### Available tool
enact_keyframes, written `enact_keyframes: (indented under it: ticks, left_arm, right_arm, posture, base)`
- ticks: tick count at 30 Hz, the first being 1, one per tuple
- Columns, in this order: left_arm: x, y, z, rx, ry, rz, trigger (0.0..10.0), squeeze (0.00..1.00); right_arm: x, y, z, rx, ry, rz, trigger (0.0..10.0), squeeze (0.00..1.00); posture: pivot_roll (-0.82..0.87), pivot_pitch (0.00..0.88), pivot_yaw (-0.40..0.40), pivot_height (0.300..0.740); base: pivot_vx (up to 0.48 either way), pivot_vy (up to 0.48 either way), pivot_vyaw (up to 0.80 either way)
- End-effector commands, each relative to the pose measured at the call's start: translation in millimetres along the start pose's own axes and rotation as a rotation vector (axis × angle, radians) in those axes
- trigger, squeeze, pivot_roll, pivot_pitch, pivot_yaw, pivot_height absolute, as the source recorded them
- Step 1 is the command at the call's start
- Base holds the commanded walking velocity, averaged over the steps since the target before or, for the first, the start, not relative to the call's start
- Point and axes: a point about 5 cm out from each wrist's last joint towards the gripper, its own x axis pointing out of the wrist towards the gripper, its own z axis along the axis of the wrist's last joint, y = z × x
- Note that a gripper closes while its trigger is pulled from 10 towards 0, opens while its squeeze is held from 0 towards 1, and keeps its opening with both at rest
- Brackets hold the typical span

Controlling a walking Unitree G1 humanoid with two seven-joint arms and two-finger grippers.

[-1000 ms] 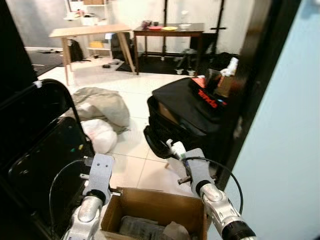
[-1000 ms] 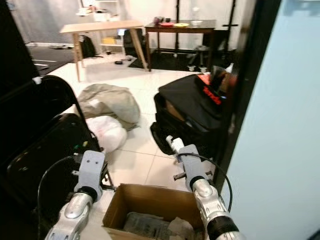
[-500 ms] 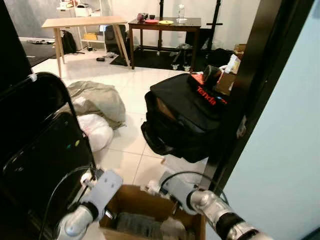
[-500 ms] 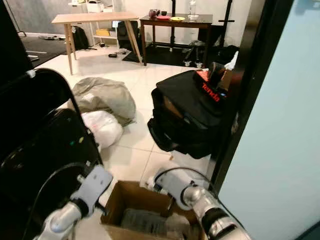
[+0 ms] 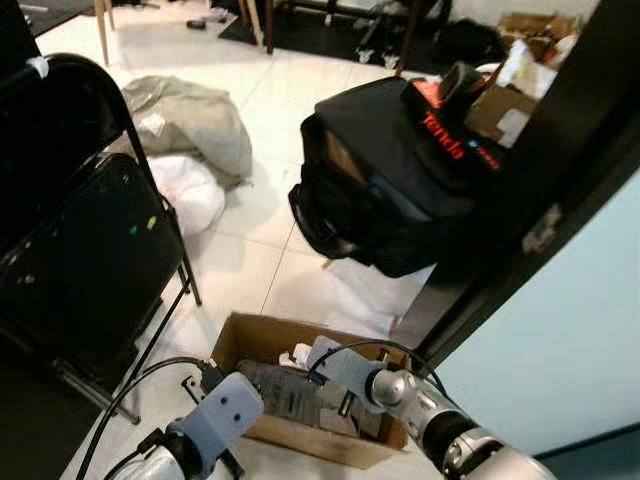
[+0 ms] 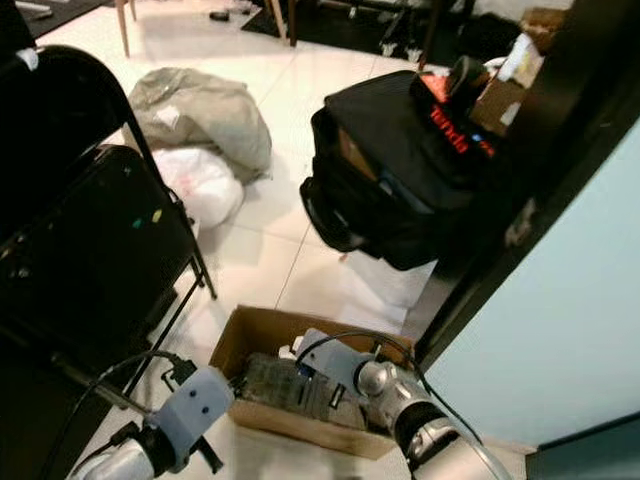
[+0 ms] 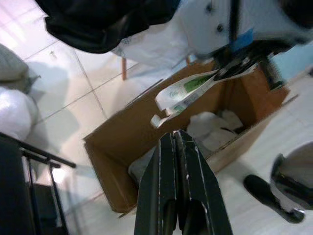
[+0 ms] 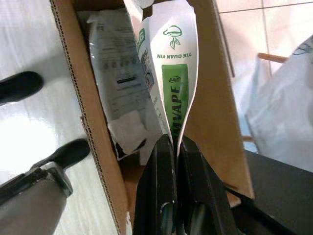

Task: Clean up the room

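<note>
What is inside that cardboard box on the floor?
Inside the cardboard box lie plastic-wrapped packets. The right gripper holds a green-and-white pouch over them. The box bottom is covered.

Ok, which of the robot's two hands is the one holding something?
The right hand, shut on a white and green packet over the cardboard box. The left hand is shut with nothing between its fingers.

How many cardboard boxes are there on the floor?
2. One open cardboard box sits on the tiles right before the robot, with packets inside. A second cardboard box sits farther off, behind the black bag. Others may be hidden behind it.
</note>
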Motion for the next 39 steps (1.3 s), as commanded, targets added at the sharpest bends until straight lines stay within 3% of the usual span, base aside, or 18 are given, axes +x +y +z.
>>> enact_keyframes:
  ticks: [1, 5, 21, 23, 25, 26, 30, 31, 32, 39]
  left_arm:
    - [-4.8, -9.5, 2.1, -0.017, 0.005, -0.087, 10.0, 0.00]
    - [-12.3, -10.2, 1.9, 0.006, 0.023, -0.145, 10.0, 0.00]
    - [-17.8, 0.0, -5.6, 0.075, 0.083, -0.144, 10.0, 0.00]
    - [-17.3, 4.6, -9.0, 0.124, 0.097, -0.123, 10.0, 0.00]
    - [-17.1, 4.9, -9.1, 0.126, 0.097, -0.120, 10.0, 0.00]
    - [-15.7, 6.6, -8.3, 0.127, 0.092, -0.107, 10.0, 0.00]
    - [-13.8, 8.7, -7.2, 0.126, 0.086, -0.093, 10.0, 0.00]
    - [-13.0, 9.1, -7.0, 0.128, 0.085, -0.091, 10.0, 0.00]
    - [-12.5, 9.3, -7.0, 0.128, 0.085, -0.091, 10.0, 0.00]
    - [-11.4, 9.6, -7.4, 0.131, 0.087, -0.090, 10.0, 0.00]
  right_arm:
    - [-0.6, 3.2, -7.7, 0.012, 0.021, 0.006, 10.0, 0.00]
    - [-0.6, 3.7, -9.3, 0.012, 0.025, -0.005, 10.0, 0.00]
    - [-1.6, -1.0, -8.9, 0.003, 0.007, -0.031, 10.0, 0.00]
    - [-1.9, -1.6, -8.9, -0.002, 0.006, -0.016, 10.0, 0.28]
    - [-1.9, -1.6, -8.9, -0.003, 0.006, -0.015, 10.0, 0.28]
    - [-2.0, -2.2, -8.9, -0.006, 0.007, -0.013, 10.0, 1.00]
    - [-2.2, -3.4, -8.9, -0.016, 0.009, -0.015, 10.0, 1.00]
    - [-2.2, -4.3, -8.6, -0.020, 0.011, -0.020, 10.0, 0.76]
    - [-2.3, -5.3, -8.1, -0.026, 0.012, -0.025, 10.0, 0.06]
    - [-2.6, -8.6, -6.7, -0.034, 0.011, -0.036, 10.0, 0.00]
  posture:
    - [0.13, 0.293, -0.090, 0.740]
    - [0.13, 0.307, -0.081, 0.740]
    - [0.13, 0.297, -0.074, 0.740]
    - [0.13, 0.296, -0.074, 0.740]
    - [0.13, 0.296, -0.074, 0.740]
    - [0.13, 0.294, -0.075, 0.740]
    - [0.13, 0.293, -0.074, 0.740]
    - [0.13, 0.291, -0.074, 0.740]
    - [0.13, 0.288, -0.073, 0.740]
    - [0.12, 0.275, -0.075, 0.740]
  base:
    - [0.000, 0.000, 0.00]
    - [0.000, 0.000, 0.00]
    - [0.000, 0.000, 0.00]
    - [0.000, 0.000, 0.00]
    - [0.000, 0.000, 0.00]
    - [0.000, 0.000, 0.00]
    - [0.000, 0.000, 0.00]
    - [0.000, 0.000, 0.00]
    - [0.000, 0.000, 0.00]
    - [0.000, 0.000, 0.00]
